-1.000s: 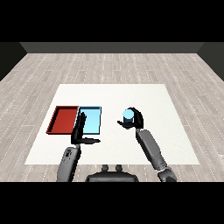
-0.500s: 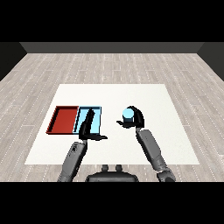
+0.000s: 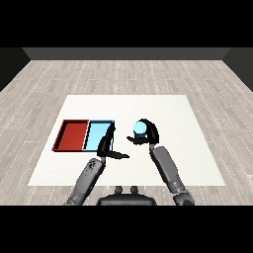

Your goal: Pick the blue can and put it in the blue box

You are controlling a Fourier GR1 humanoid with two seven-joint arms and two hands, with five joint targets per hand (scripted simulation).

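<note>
Nearest, the left hand (image 3: 107,146) rests with straight fingers over the near right edge of the blue tray (image 3: 97,134). Slightly farther and to the right, the right hand (image 3: 146,134) curls around the blue can (image 3: 140,129), beside the tray. The red tray (image 3: 73,134) adjoins the blue one on the white table (image 3: 163,108).

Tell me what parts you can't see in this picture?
- Head view: the lower part of the blue can is hidden by the right hand curled round it.
- Head view: the near right corner of the light blue tray is covered by the left hand.
- Head view: any label on the can is too small to tell.
</note>
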